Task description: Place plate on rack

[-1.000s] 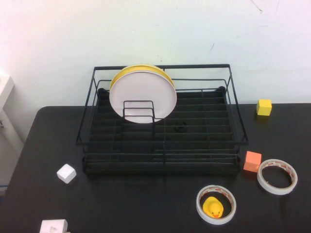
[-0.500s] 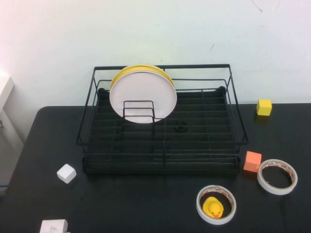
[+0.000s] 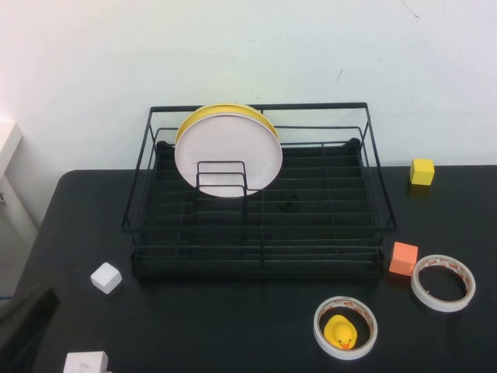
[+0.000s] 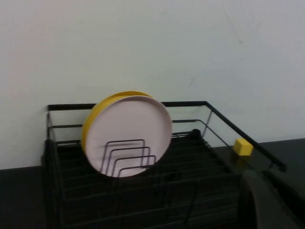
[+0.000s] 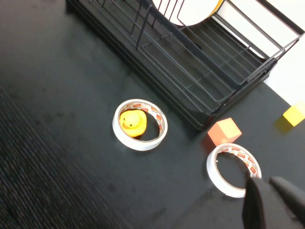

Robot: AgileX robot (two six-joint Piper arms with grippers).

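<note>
High view shows the plate (image 3: 228,157) already upright in the rack (image 3: 260,233) on the desk (image 3: 233,326), leaning on a yellow plate (image 3: 225,111); placing looks done, only withdrawal left. Left gripper (image 4: 267,200) faces the rack, right gripper (image 5: 274,202) hangs above a tape roll (image 5: 233,163); both are empty; I cannot tell whether either is fully shut. No writing legible.

Open rack (image 3: 311,210) floor right of plate (image 3: 227,155)
</note>
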